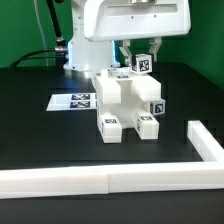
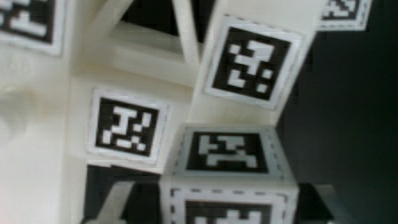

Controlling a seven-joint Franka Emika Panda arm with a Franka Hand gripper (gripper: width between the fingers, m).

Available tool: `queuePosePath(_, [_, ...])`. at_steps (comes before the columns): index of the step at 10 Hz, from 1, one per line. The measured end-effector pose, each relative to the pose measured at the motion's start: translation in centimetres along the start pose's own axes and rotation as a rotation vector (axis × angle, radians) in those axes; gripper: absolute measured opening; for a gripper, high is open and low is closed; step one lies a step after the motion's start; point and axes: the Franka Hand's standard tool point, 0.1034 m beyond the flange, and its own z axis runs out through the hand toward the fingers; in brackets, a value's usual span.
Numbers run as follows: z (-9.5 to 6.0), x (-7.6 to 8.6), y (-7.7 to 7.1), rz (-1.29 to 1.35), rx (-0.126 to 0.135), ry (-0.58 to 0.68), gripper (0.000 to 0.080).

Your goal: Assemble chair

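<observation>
Nearest, along the bottom and right of the exterior view, the border rail point(image 1: 100, 180) lies clear of the work. Mid-frame stands the part-built chair point(image 1: 120, 105), with the marker board point(image 1: 75, 100) to its left. Above centre, the gripper point(image 1: 141, 56) appears clenched on a tagged post point(image 1: 143, 64) at the chair's top, probably seating it; the next move calls for a twist to screw it in, with neighbouring blocks crowding close.

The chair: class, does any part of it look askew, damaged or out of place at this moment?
Nothing looks damaged or spilled. The gripper grips the top tagged piece of the chair. In the wrist view one tagged face leans unlike its neighbours, perhaps only camera angle.
</observation>
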Motion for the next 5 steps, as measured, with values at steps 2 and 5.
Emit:
queuePosePath(2, [0.00,0.00,-0.01,0.104,0.001,0.000,0.0288])
queuePosePath(5, [0.00,0.00,-0.05,0.316,0.006,0.000,0.0288])
